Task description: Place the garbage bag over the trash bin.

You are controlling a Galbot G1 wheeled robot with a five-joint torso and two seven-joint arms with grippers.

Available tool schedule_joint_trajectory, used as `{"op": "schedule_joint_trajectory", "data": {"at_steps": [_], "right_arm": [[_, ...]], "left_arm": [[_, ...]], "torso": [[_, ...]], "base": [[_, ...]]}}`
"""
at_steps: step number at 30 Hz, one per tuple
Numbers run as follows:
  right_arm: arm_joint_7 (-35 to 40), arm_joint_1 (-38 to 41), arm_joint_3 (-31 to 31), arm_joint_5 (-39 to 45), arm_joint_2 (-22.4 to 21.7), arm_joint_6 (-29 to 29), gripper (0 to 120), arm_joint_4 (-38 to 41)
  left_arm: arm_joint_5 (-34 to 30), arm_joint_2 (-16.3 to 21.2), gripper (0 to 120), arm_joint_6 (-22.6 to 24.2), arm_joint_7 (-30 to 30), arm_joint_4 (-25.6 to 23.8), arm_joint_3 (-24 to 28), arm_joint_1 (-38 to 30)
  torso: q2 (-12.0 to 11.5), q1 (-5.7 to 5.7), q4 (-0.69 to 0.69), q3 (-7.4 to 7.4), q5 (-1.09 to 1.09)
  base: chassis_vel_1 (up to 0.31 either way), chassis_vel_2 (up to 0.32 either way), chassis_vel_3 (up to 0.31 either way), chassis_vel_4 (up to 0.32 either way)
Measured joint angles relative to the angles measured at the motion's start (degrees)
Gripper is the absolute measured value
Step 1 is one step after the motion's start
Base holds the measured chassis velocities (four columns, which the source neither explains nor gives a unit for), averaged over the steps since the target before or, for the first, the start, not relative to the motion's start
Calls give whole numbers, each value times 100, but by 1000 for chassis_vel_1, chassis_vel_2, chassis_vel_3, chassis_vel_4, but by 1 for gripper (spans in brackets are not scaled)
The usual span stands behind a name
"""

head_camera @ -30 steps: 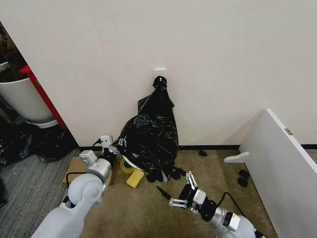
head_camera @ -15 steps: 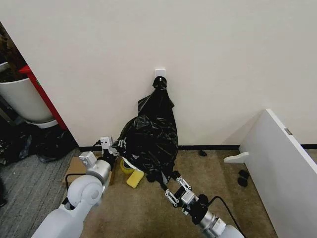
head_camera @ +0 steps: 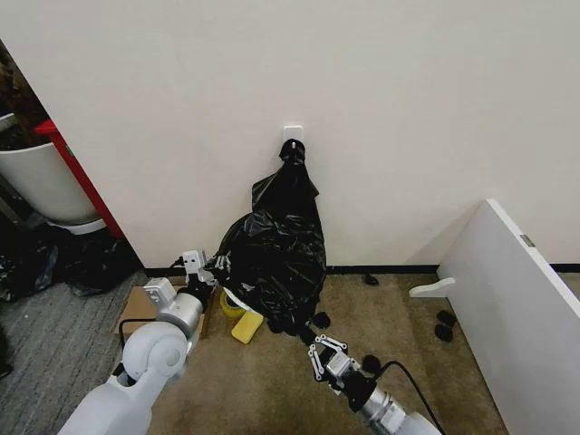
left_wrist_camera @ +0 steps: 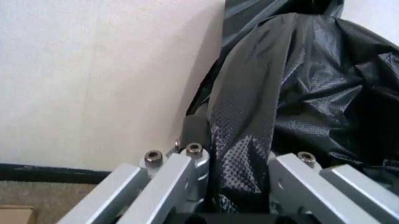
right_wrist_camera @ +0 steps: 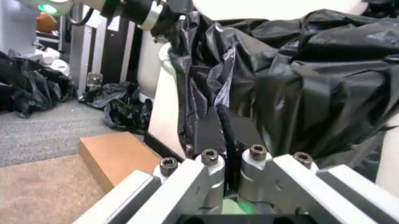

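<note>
My right pincer (head_camera: 313, 347) has moved in from the open floor to the bottom edge of the garbage bag (head_camera: 272, 258) and now pinches a fold of it; my left pincer (head_camera: 215, 263) holds the bag's other side, clamped on the plastic. So both edges are gripped and I can start to spread it; the bag drapes over the trash bin (head_camera: 234, 302), mostly hiding it, and I cannot see inside.

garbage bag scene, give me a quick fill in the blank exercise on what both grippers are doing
1. The left gripper is shut on the ____ bag.
2. The garbage bag is draped over the white ____.
3. The right gripper pinches the bag's ____ edge.

Missing words: garbage; trash bin; lower.
</note>
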Motion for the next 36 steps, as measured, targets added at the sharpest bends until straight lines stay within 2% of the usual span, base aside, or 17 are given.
{"op": "schedule_joint_trajectory", "data": {"at_steps": [2,3,4,8,11,14,18,21,25,29,31,33,34,36], "right_arm": [[-348,46,34,58,38,233,0,-93],[-760,78,64,197,63,412,0,-155],[-760,78,64,197,63,412,0,-155],[-2419,200,139,846,141,876,0,-371],[-2996,306,193,897,225,982,0,-598],[-3143,426,248,723,326,1048,0,-842],[-2964,562,302,343,452,1061,0,-1145],[-2614,871,611,-600,655,1217,0,-1685],[-2369,1192,1133,-1758,828,1506,0,-2229],[-1972,1326,1338,-2144,796,1532,0,-2449],[-1767,1320,1290,-1831,683,1531,0,-2448],[-2000,1237,1105,-781,510,1531,6,-2270],[-2000,1237,1105,-781,510,1531,6,-2270],[-2935,1113,1001,530,346,1530,15,-2012]], "left_arm": [[-67,-18,4,22,-44,-10,-2,-9],[-109,-32,4,36,-73,-11,-2,-21],[-109,-32,4,36,-73,-11,-2,-21],[-189,-73,4,63,-122,-11,10,-54],[-265,-108,4,93,-152,-36,24,-55],[-363,-131,4,130,-183,-102,26,-29],[-590,-149,4,238,-282,-253,25,24],[-1012,-175,4,514,-514,-601,-15,103],[-1251,-166,4,751,-671,-888,-73,190],[-1223,-117,4,781,-685,-921,-118,227],[-1113,-88,4,765,-677,-907,-133,234],[-902,-72,4,681,-638,-811,-94,236],[-902,-72,4,681,-638,-811,-94,236],[-662,-71,4,577,-590,-690,5,228]], "torso": [[0,0,0,0,0],[0,0,0,0,0],[0,0,0,0,0],[0,0,0,0,0],[0,0,0,0,0],[0,0,0,0,0],[0,0,0,0,1],[0,0,0,0,1],[0,0,0,0,1],[0,0,1,0,1],[0,0,0,0,1],[0,0,0,0,1],[0,0,0,0,1],[0,0,0,0,2]], "base": [[0,0,0,0],[0,0,0,0],[0,0,0,0],[0,0,0,0],[0,0,0,0],[0,0,0,0],[0,0,0,0],[0,0,0,0],[0,0,0,0],[0,0,0,0],[0,0,0,0],[0,0,0,0],[0,0,0,0],[0,0,0,0]]}}
